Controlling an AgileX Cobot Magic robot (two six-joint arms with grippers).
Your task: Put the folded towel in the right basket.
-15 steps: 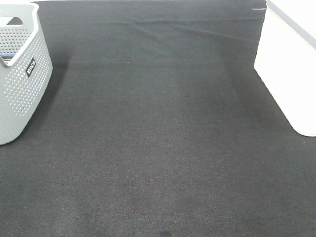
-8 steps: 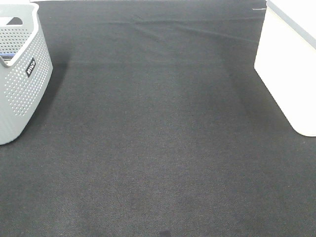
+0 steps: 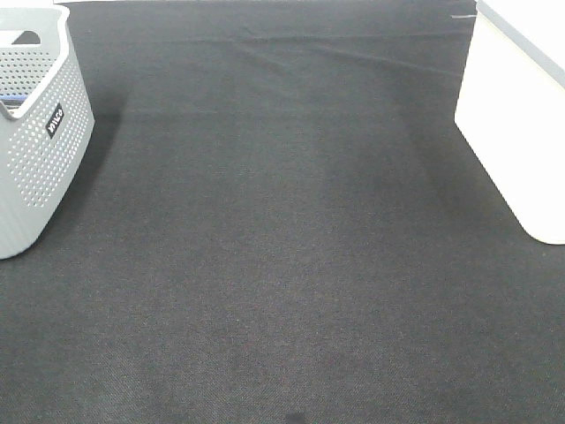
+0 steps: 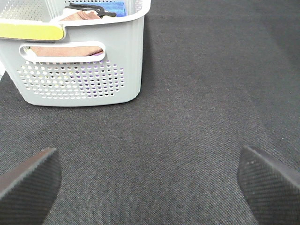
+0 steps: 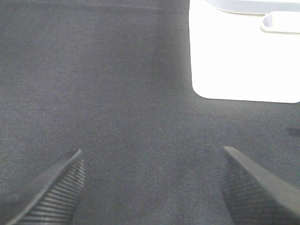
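Observation:
A white basket [image 3: 516,115] stands at the right edge of the dark cloth; it also shows in the right wrist view [image 5: 243,51]. A grey perforated basket [image 3: 40,132] stands at the left, and the left wrist view [image 4: 79,65] shows folded towels [image 4: 70,49] inside it, pinkish ones and a blue one [image 4: 115,7]. No towel lies on the cloth. My left gripper [image 4: 147,180] is open and empty above the cloth near the grey basket. My right gripper [image 5: 152,187] is open and empty near the white basket. Neither gripper shows in the high view.
A dark cloth [image 3: 282,247] covers the table, with a few creases at the far edge [image 3: 291,49]. A yellow strip [image 4: 30,30] lies along the grey basket's rim.

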